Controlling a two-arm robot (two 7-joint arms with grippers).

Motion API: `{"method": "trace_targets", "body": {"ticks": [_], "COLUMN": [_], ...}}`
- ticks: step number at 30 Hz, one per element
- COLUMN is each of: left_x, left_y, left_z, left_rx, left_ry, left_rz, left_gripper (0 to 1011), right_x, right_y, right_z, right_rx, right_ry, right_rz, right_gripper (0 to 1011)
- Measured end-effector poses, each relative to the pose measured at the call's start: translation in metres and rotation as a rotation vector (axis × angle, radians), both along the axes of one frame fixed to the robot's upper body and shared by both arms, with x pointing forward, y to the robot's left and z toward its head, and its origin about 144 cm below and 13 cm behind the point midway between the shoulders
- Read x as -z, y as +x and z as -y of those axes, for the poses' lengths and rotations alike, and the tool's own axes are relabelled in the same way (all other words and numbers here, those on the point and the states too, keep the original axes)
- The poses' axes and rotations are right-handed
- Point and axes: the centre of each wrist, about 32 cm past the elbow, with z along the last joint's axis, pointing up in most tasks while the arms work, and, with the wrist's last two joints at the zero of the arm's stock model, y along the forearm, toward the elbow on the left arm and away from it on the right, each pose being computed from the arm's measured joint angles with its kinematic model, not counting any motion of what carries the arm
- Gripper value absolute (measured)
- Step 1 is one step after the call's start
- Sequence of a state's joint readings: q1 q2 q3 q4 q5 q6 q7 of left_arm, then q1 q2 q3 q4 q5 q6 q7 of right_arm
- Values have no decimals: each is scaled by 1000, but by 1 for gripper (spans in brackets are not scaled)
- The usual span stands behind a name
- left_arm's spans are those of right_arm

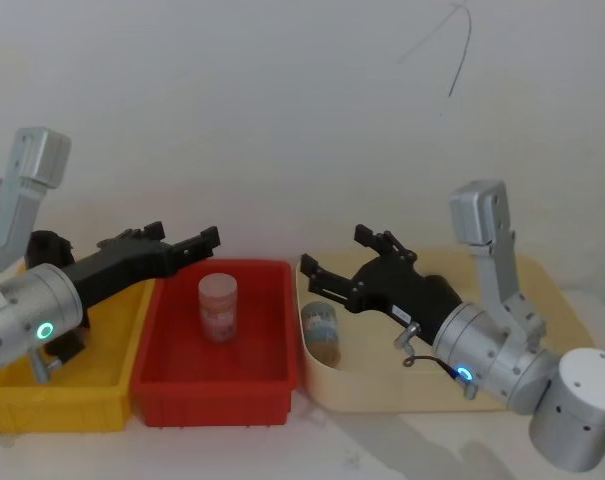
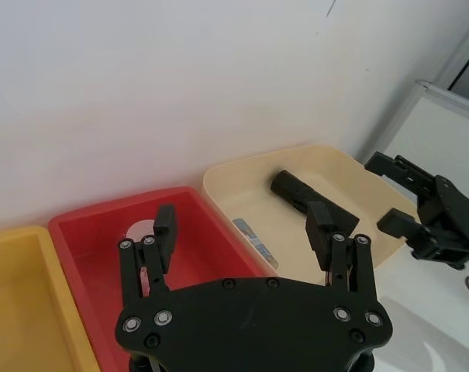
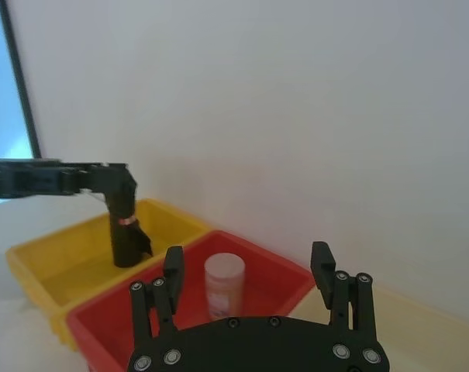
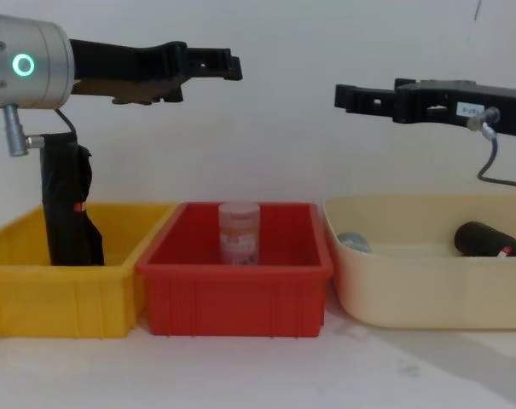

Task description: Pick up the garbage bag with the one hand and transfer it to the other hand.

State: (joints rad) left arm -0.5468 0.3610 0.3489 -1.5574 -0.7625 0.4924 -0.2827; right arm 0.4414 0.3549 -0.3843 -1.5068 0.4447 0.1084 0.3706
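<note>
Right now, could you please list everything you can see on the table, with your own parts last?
yellow bin: one, yellow, on the left
red bin: one, red, in the middle
cream bin: one, cream, on the right
looser black roll: one, black, upright in the yellow bin
jar: one, clear with pinkish contents, upright in the red bin
tight black roll: one, black, lying in the cream bin
small container: one, greyish, in the cream bin
left hand: one, black, open, above the yellow and red bins
right hand: one, black, open, above the cream bin

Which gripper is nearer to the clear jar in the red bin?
Left. The left gripper hovers over the red bin holding the jar; the right gripper hovers farther off, over the cream tray.
</note>
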Motion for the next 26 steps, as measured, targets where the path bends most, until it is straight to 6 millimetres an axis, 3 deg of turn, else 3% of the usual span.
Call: {"method": "trace_targets", "body": {"ticks": [26], "left_x": [4], "left_y": [6], "left_z": [4], "left_rx": [38], "left_ry": [26], "left_rz": [27], "left_gripper": [1002], "right_x": [-3], "right_y": [-15], "right_z": [-17], "right_rx": [-55], "right_ry": [10], "right_rz": [47], "right_gripper": [1001]}}
